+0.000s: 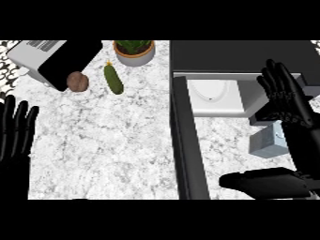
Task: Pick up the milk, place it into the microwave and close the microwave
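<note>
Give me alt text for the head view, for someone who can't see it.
The robot's open right hand hovers beside a pale blue milk carton in front of the open microwave, whose door swings toward the viewer. The left hand rests open at the left edge; a cucumber, potato and potted plant sit behind.

Both hands are black all over, with long, slender fingers built from short segments, so each finger looks ridged along its length. The left hand (pixel 8 136) shows as a flat, dark shape with narrow fingers set side by side and a broader palm below them. The right hand (pixel 290 110) has the same segmented black fingers, a thick, rounded black thumb (pixel 259 180), and a smooth black wrist section that widens toward the forearm.
</note>
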